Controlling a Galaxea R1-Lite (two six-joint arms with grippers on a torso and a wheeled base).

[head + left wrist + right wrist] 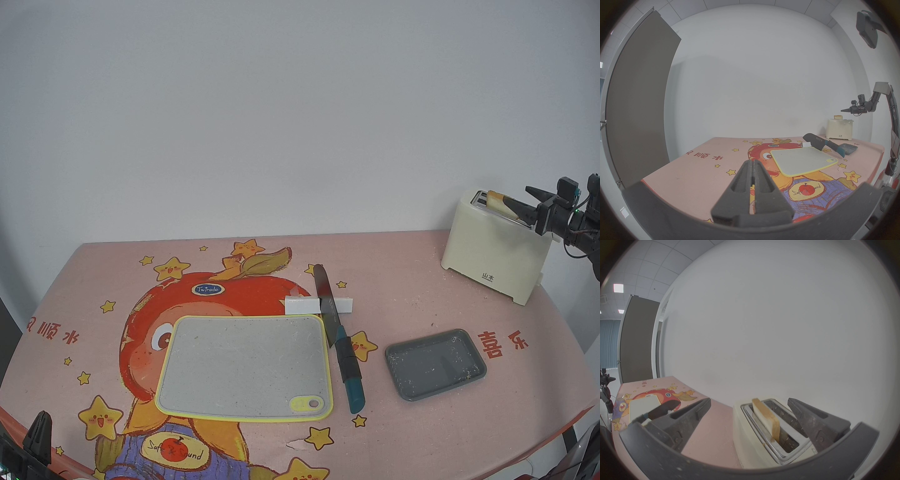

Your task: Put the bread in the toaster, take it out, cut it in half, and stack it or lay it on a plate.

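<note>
While the bread [767,421] stood in the toaster's [497,253] slot, the right hand [749,401] was held wide apart over it, and the left hand [753,164] was seen pressed together.

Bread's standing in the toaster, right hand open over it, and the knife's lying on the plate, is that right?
No: the knife isn't on the plate; the head view shows it beside the board, blade propped on a white block. The rest holds.
</note>
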